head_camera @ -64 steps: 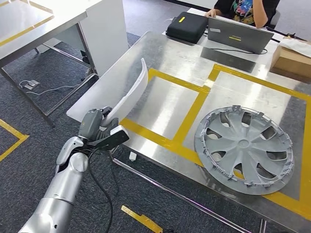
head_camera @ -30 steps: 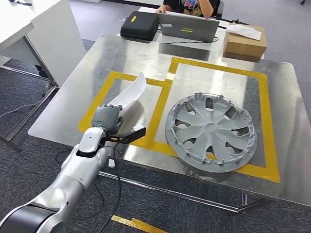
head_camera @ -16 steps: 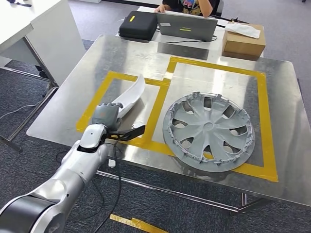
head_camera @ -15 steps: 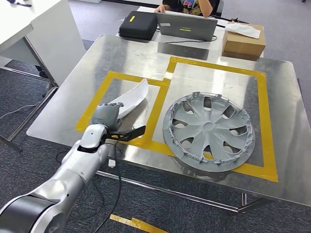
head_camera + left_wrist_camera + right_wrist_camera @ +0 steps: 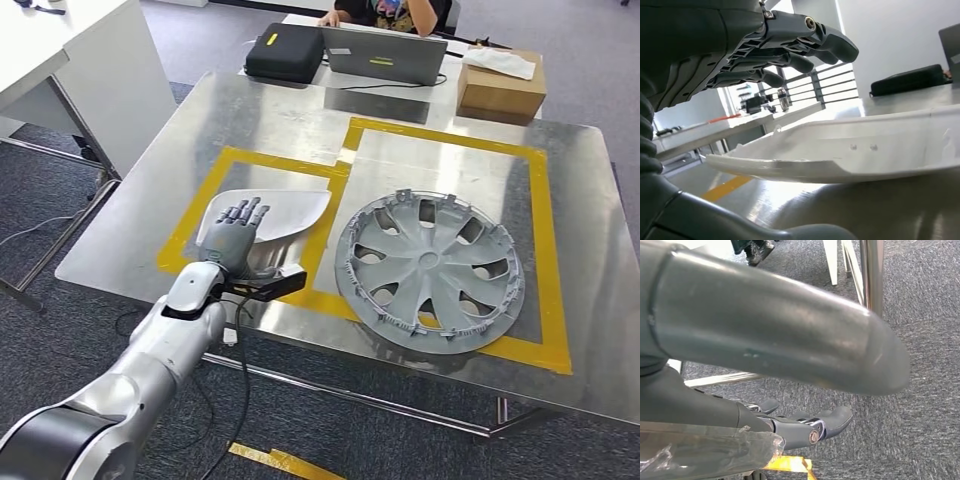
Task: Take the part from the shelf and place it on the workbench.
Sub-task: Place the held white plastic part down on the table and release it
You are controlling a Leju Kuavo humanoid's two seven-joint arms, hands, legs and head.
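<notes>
The white part (image 5: 290,212) is a thin, smooth plastic panel, broad at one end and tapering to a curved point, and it lies tilted on the table (image 5: 468,160) inside the left of two rectangles marked out in yellow tape (image 5: 226,158). The table top is brushed sheet metal, dull silver with soft reflections and faint scuffing. The left robot hand (image 5: 232,235) hovers over the near end of the part with its dark segmented fingers (image 5: 249,212) stretched out and spread, palm down, holding nothing; in the left wrist view the fingers (image 5: 791,47) stand above the part's (image 5: 851,150) pale edge with a clear gap between them, and that edge shows as a long, slightly bowed shell with a glossy lip. The arm behind it is polished silver with a grey ribbed cuff at the wrist. In the right-hand taped rectangle rests a grey plastic wheel cover (image 5: 430,270), round, with swept spokes, open slots and small clips round its rim. At the far edge of the table sit a black zipped case (image 5: 287,52), a grey laptop (image 5: 381,55) and a brown cardboard box (image 5: 502,90), with a person (image 5: 381,12) seated behind them. The right robot hand (image 5: 806,425) hangs over coarse grey carpet (image 5: 926,305), its fingers loosely curled around nothing.
</notes>
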